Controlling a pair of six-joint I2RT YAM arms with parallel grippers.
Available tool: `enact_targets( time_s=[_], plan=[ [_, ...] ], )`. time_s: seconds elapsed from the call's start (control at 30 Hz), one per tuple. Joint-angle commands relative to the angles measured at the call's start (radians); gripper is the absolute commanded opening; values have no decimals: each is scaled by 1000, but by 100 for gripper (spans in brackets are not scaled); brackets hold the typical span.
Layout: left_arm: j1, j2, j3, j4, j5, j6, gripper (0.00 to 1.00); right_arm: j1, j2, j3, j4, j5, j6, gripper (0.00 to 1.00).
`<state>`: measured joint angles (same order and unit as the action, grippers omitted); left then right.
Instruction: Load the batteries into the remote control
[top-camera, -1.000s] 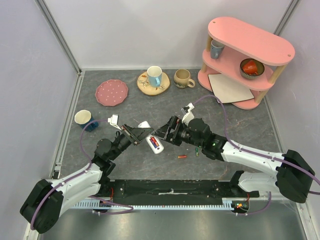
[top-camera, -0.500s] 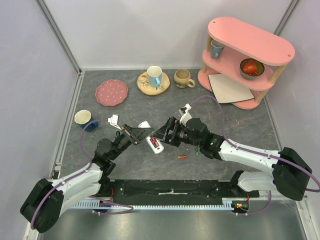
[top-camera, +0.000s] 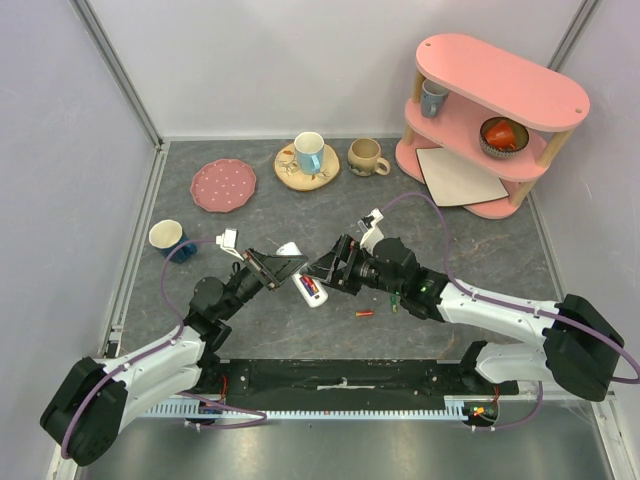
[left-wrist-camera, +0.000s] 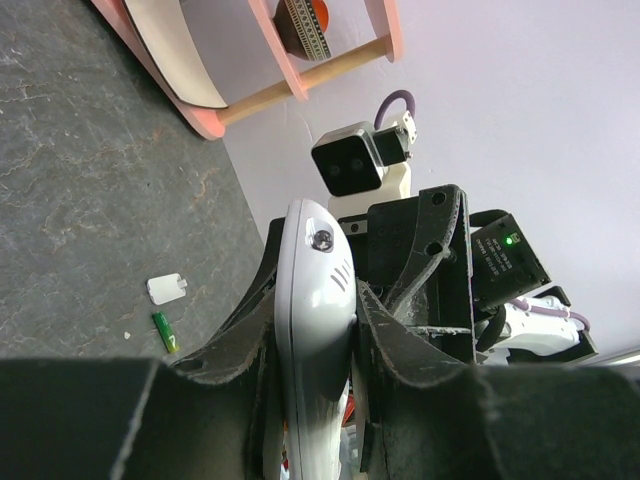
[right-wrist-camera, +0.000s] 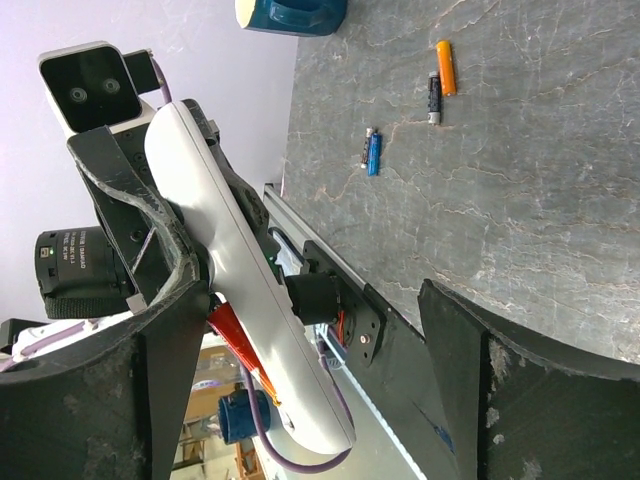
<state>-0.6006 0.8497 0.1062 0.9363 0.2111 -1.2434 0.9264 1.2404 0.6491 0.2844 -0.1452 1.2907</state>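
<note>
The white remote control (top-camera: 311, 290) is held up off the table, my left gripper (top-camera: 290, 270) shut on its sides. In the left wrist view its rounded end (left-wrist-camera: 315, 270) sticks out between both fingers. My right gripper (top-camera: 328, 268) is open, and the remote (right-wrist-camera: 240, 270) lies between its fingers, close against one finger (right-wrist-camera: 160, 340). Red and blue show in the remote's open bay. A red-orange battery (top-camera: 366, 313) and a green battery (top-camera: 395, 302) lie on the table under the right arm. An orange battery (right-wrist-camera: 445, 67), a dark one (right-wrist-camera: 433, 97) and a blue one (right-wrist-camera: 372, 152) lie farther left.
A small white cover piece (left-wrist-camera: 166, 289) lies by the green battery (left-wrist-camera: 165, 331). A blue cup (top-camera: 170, 238) stands left, a pink plate (top-camera: 223, 185) and two mugs (top-camera: 310, 155) at the back. The pink shelf (top-camera: 500, 110) with a beige board (top-camera: 460, 175) is back right.
My right gripper has crept a little left, closer around the remote, its jaws barely narrower. The left arm and the remote have not moved.
</note>
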Motion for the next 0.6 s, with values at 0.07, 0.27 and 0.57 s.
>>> enact_targets(
  time_s=[0.07,0.27,0.57],
  plan=[
    [4,-21,62,64,-26,-8,2,0,-7,-28,35,-19,7,92],
    [4,-15,78,64,-39,-11,2,2,-12,-48,47,-24,7,91],
    [4,-18,96,64,-45,-14,2,3,-29,-80,56,-21,15,90]
  ],
)
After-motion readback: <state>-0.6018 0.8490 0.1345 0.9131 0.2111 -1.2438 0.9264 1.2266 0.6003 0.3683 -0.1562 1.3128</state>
